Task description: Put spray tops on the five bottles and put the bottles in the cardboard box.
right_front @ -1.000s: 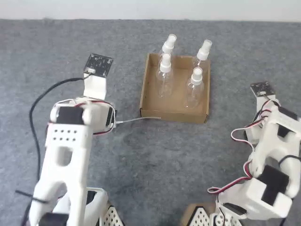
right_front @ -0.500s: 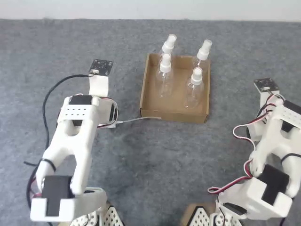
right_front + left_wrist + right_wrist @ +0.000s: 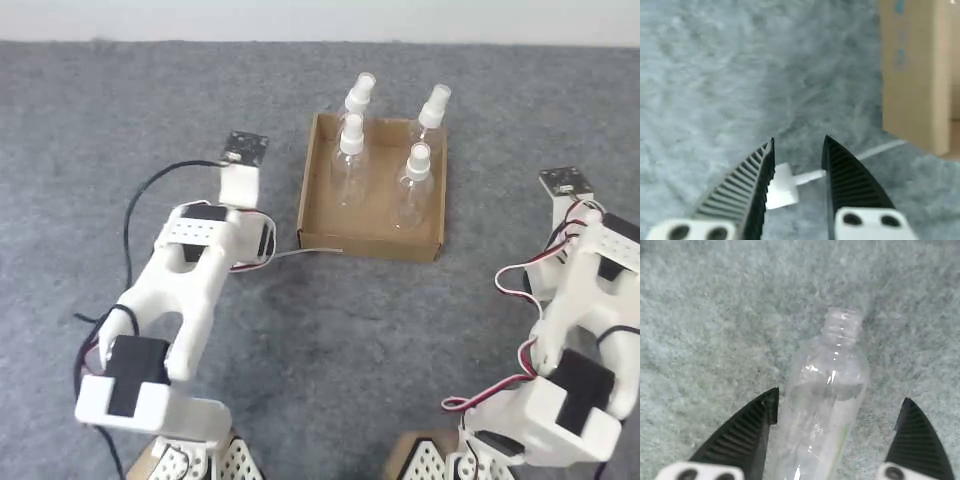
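The cardboard box (image 3: 370, 241) sits open on the grey carpet (image 3: 400, 330), and four clear bottles stand upright inside it, each with a white spray top on: two along the far wall (image 3: 357, 97) (image 3: 433, 107) and two nearer the arms (image 3: 349, 165) (image 3: 413, 185). Just off the box's near left corner the left gripper (image 3: 799, 142) hangs low over the carpet with its jaws partly apart and nothing clamped. A loose white spray top (image 3: 782, 187) lies between them on the carpet, its head close against one jaw. Its thin dip tube (image 3: 310, 252) runs out to the foot of the box's near wall. On the side of the box (image 3: 910, 75) seen from that wrist there are a few small blue printed marks, too blurred to read. Off the box's right side stands the right arm (image 3: 575, 300). The right gripper (image 3: 840, 396) is spread wide with the fifth bottle (image 3: 825, 390) lying between the jaws, touching neither, its threaded neck bare and pointing away from the gripper
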